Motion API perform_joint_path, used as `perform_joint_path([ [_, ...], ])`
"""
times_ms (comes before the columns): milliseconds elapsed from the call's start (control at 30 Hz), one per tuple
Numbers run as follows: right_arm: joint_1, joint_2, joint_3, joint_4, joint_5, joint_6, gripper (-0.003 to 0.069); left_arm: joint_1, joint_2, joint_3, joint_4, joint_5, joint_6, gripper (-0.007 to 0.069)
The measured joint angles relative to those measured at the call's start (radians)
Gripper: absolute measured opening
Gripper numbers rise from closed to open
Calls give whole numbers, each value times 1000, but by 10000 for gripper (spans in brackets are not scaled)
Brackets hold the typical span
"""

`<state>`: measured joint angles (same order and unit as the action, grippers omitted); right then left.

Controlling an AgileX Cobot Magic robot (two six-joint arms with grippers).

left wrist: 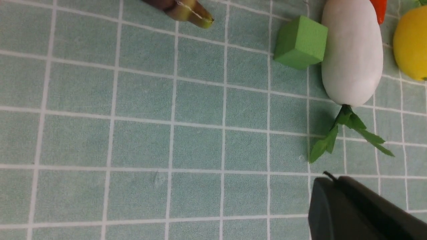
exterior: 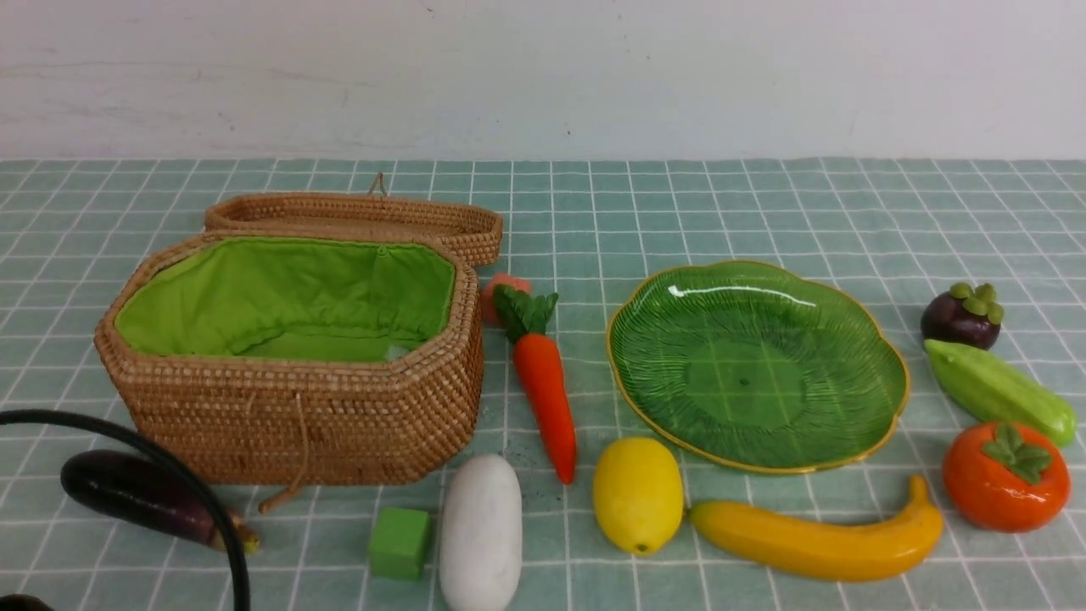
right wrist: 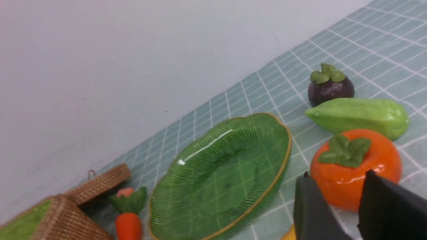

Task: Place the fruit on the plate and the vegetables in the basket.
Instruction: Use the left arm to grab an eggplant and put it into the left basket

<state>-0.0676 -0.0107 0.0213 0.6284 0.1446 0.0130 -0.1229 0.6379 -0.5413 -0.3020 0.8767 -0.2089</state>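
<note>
The open basket (exterior: pixel 305 424) stands at the left and the green plate (exterior: pixel 755 365) at the right; both hold nothing. The eggplant (exterior: pixel 136 496), radish (exterior: pixel 480 530), carrot (exterior: pixel 543 390), lemon (exterior: pixel 638 495), banana (exterior: pixel 814 539), persimmon (exterior: pixel 1005 477), cucumber (exterior: pixel 997 390) and mangosteen (exterior: pixel 963 316) lie on the cloth. My left gripper (left wrist: pixel 335 178) is shut and empty, above the cloth short of the radish's (left wrist: pixel 352 53) leaves. My right gripper (right wrist: pixel 337 176) is open and empty, just short of the persimmon (right wrist: pixel 353 166). Neither gripper shows in the front view.
The wicker lid (exterior: pixel 356 216) lies behind the basket. A green cube (exterior: pixel 400 543) touches the radish. A salmon-pink cube (exterior: pixel 501 293) sits behind the carrot's leaves. A black cable (exterior: pixel 170 475) arcs over the eggplant. A white wall bounds the far side.
</note>
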Motion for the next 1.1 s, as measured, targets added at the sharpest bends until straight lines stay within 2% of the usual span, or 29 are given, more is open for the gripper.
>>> perform_joint_path([
  [100,17,4,-85,75,163,-3,169,0,1,0,10,-2,0,-13],
  [133,19,6,-95,76,163,-5,165,0,1,0,13,-4,0,-13],
  [167,35,46,-201,84,320,-47,112,0,6,0,21,-13,0,-13],
  [300,52,223,-476,46,656,-171,6,0,54,0,25,-44,0,-13],
  [400,53,372,-684,-10,878,-243,-13,0,126,-11,30,-45,0,-13],
  [433,54,382,-698,-14,878,-247,-13,0,126,-11,31,-45,0,-13],
  [467,56,462,-813,-43,996,-277,-13,0,174,-28,35,-44,0,-13],
  [567,70,546,-937,-68,1073,-296,-13,0,241,-64,57,-59,0,-13],
  [667,93,577,-986,-68,1083,-299,-11,8,305,-113,88,-87,-14,-13],
  [733,111,583,-997,-70,1087,-299,-11,47,364,-164,113,-99,-45,-13],
  [800,126,583,-998,-80,1095,-300,-9,91,409,-197,117,-105,-55,-13],
  [867,144,583,-1000,-99,1103,-300,-7,197,466,-232,108,-120,-60,-13],
  [933,152,583,-1000,-108,1105,-300,-7,241,482,-237,97,-128,-60,-13],
  [1033,179,583,-1000,-133,1108,-300,-6,379,503,-238,42,-145,-36,-13],
  [1100,188,583,-1000,-138,1108,-300,-4,415,507,-238,26,-159,-34,-13],
])
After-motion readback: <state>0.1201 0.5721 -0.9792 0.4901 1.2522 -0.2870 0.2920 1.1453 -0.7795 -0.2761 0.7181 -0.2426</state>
